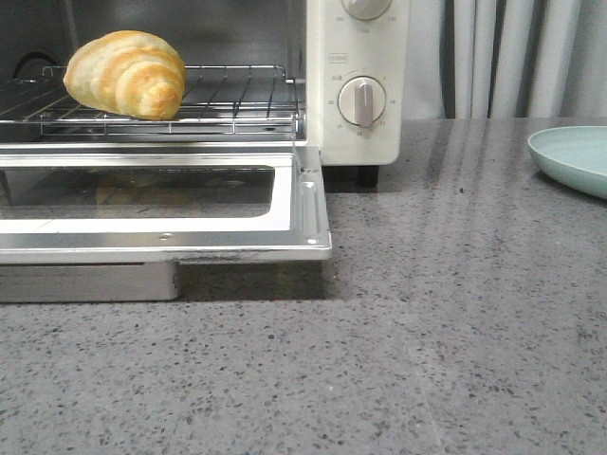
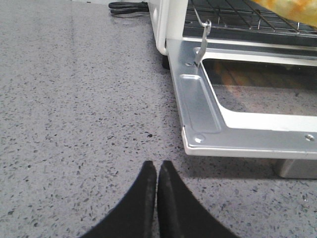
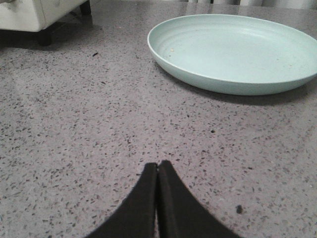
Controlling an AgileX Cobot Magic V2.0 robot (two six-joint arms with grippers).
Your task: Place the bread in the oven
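My left gripper [image 2: 157,171] is shut tight and holds nothing. The bread [image 1: 127,74] sits on the rack inside the oven [image 1: 358,81]. Its door [image 1: 302,213] hangs open. I think I should lift it slowly. My right gripper [image 3: 158,171] is shut too, near the green plate [image 3: 233,49].

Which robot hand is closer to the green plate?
The right tool. It sits shut just in front of the plate. The left tool is shut by the open oven door's corner.

The front view looks low and forward, close to the oven [image 1: 356,85]; the left wrist view shares its open door [image 2: 198,106]. The right wrist view faces the plate [image 3: 233,52], low over the counter.
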